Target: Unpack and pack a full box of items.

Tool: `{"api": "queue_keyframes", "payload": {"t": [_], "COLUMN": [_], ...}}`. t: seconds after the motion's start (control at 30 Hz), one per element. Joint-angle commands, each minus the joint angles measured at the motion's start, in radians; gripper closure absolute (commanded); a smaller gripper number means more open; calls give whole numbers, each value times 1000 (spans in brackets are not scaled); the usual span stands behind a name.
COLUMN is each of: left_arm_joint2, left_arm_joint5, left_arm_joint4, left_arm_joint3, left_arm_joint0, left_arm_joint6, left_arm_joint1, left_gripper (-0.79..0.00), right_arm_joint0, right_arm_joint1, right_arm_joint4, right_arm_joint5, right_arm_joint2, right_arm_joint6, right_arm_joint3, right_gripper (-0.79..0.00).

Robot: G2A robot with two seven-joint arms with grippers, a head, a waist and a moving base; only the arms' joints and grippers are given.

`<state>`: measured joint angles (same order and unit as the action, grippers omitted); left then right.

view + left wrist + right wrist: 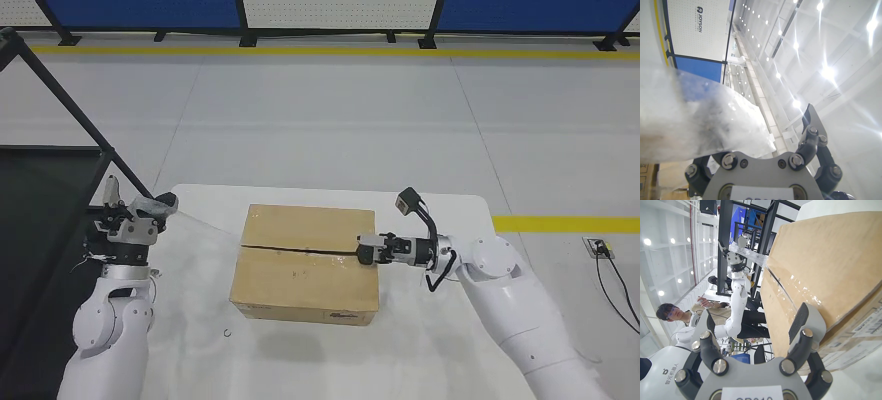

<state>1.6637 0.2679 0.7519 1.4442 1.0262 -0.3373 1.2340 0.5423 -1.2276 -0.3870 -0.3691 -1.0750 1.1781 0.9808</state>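
Observation:
A closed cardboard box [305, 265] sits mid-table, its two top flaps meeting at a dark seam [300, 249]. My right gripper [362, 250] is at the seam's right end and is open. In the right wrist view one pad [798, 321] rests on the box top [819, 266] beside shiny tape remains. My left gripper [138, 198] is held up left of the box with its fingers spread. A strip of clear tape [205, 222] stretches from it to the box's left edge. That tape [702, 117] hides one finger in the left wrist view; the other finger [811, 121] is bare.
The white table [440, 330] has free room in front of and to the right of the box. A small ring-shaped scrap [229, 333] lies near the front left. A black metal frame [60, 100] stands close by the left arm.

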Motion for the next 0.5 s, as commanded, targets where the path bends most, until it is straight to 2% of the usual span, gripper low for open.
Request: {"api": "queue_keyframes", "payload": {"t": [0.0, 0.47], "left_arm_joint2": [-1, -34], "left_arm_joint5": [6, 22], "left_arm_joint4": [-8, -86], "left_arm_joint3": [18, 154], "left_arm_joint0": [9, 26], "left_arm_joint6": [1, 9], "left_arm_joint1": [0, 3], "left_gripper": [-785, -785], "right_arm_joint0": [2, -3], "right_arm_joint1": [1, 5], "right_arm_joint4": [-1, 19], "right_arm_joint5": [2, 23], "right_arm_joint2": [-3, -7], "right_arm_joint6": [-1, -30], "right_arm_joint3": [4, 18], "right_gripper": [-785, -785]}}
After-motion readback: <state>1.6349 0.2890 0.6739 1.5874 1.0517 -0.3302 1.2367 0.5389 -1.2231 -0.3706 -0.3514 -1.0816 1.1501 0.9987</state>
